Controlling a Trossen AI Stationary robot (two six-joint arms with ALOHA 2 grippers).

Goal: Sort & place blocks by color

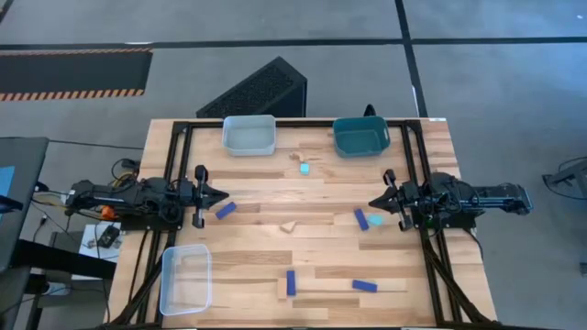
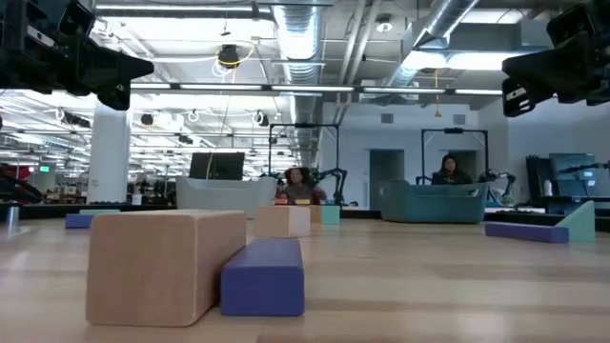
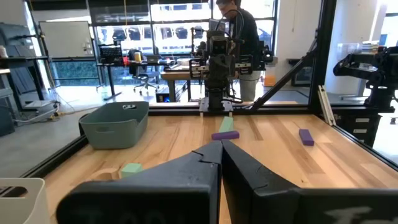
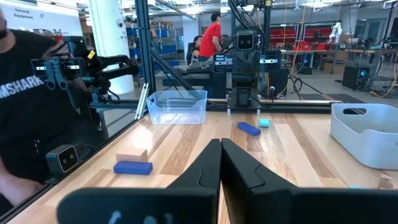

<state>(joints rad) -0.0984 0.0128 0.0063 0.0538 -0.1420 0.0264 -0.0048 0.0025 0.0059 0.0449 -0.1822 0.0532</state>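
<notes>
My left gripper (image 1: 223,193): fingers closed together, holding nothing, at table's left edge.
My right gripper (image 1: 371,202): fingers pressed together, empty, at right edge.
Blocks, high view: blue bars (image 1: 226,210) scattered, cyan cube (image 1: 304,169) near teal bin (image 1: 360,136).
Low view: tan block (image 2: 164,264) touching a blue bar.

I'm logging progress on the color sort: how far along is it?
Nothing looks sorted yet. The teal bin and both clear bins appear to hold no blocks. Nothing is in hand: the left gripper and right gripper wait at the table's sides, jaws closed. Still loose on the table are the blue bars, cyan cubes and tan pieces.
</notes>
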